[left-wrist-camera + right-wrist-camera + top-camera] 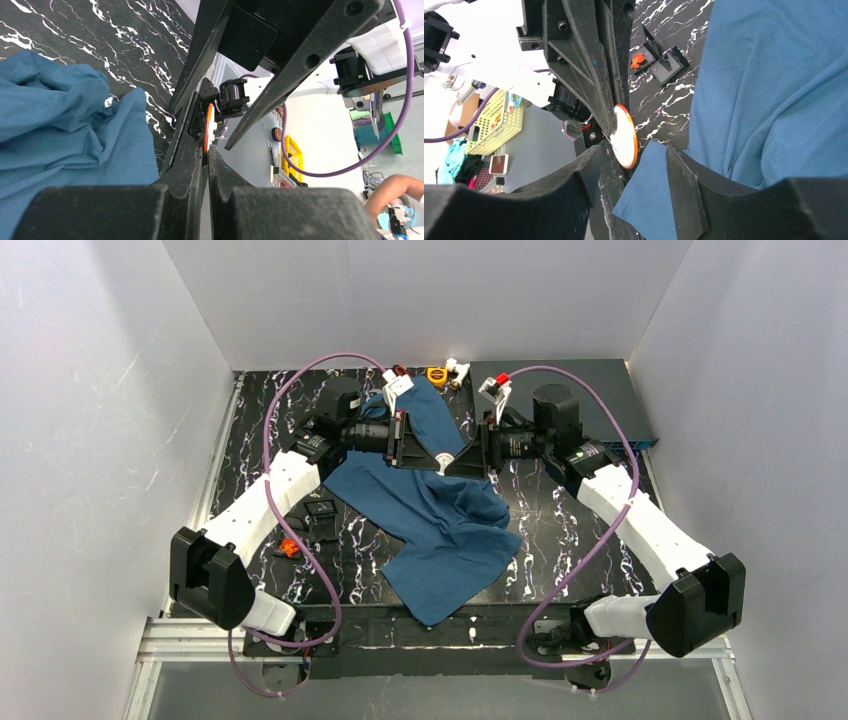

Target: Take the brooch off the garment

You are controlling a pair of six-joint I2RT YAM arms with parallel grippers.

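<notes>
Left pincer (207, 150) clamped on brooch (625, 136): small stiff disc, prob slippery. Right pincer (636, 154) half open, closing astride disc. Best pinch disc itself.

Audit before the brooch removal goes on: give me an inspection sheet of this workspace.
Surface: black white-veined table, partly under cloth.
Job's things: garment crumpled across the middle; brooch, a white disc with an orange rim, held in the air, clear of the cloth.
Clutter: black holders and a small orange piece by the left arm; orange item at the far edge; grey board far right.
Hands: left hand shut on the brooch; right hand open, the brooch between its fingers.
Cables: purple cables arch from each arm.
Surroundings: white walls on three sides; yellow basket beyond the table.
</notes>
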